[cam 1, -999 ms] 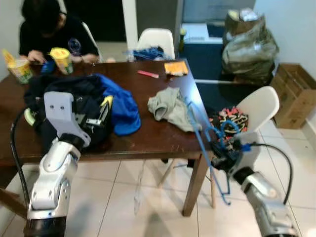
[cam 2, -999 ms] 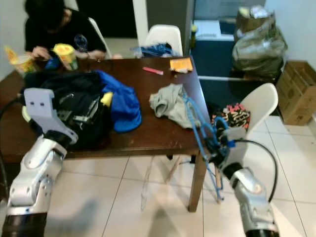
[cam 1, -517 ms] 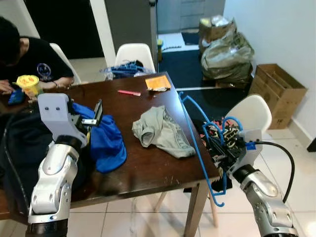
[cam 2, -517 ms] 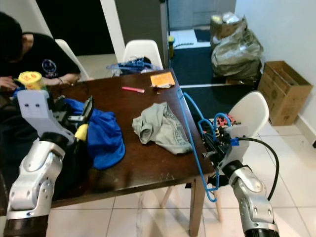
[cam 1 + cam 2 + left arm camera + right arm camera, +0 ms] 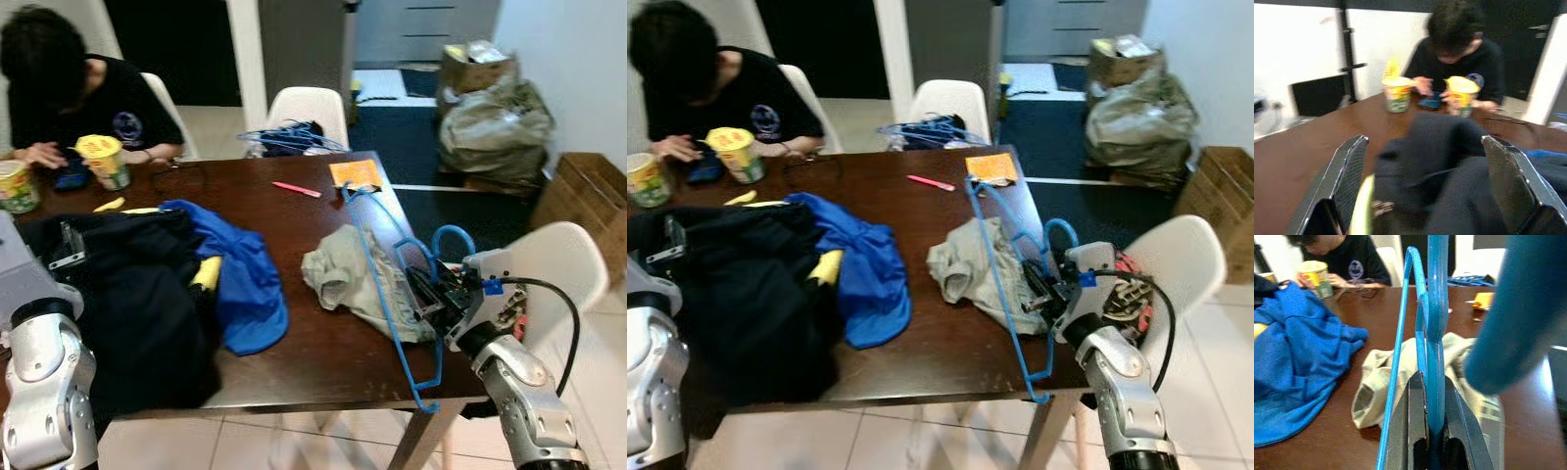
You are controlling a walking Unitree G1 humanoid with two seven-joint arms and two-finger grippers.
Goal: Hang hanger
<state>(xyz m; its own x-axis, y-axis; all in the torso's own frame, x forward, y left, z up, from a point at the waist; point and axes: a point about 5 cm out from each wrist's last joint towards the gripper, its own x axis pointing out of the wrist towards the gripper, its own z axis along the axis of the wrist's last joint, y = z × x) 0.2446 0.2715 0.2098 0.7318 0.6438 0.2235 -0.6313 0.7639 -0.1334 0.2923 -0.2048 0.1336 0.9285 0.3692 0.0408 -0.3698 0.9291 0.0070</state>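
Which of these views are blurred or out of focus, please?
Left wrist view: soft throughout, dark garment smeared. Right wrist view: hanger hook close up, a defocused blue blob at right; table sharp. Eye views: fairly sharp, glare on the table edge.

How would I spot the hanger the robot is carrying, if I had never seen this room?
Look at the dark wooden table and go to its right-hand edge, beside the white chair. There the right gripper is shut on a thin blue hanger, held over the crumpled grey-green garment. Unlike the blue hangers piled on the far chair, this one stands alone.
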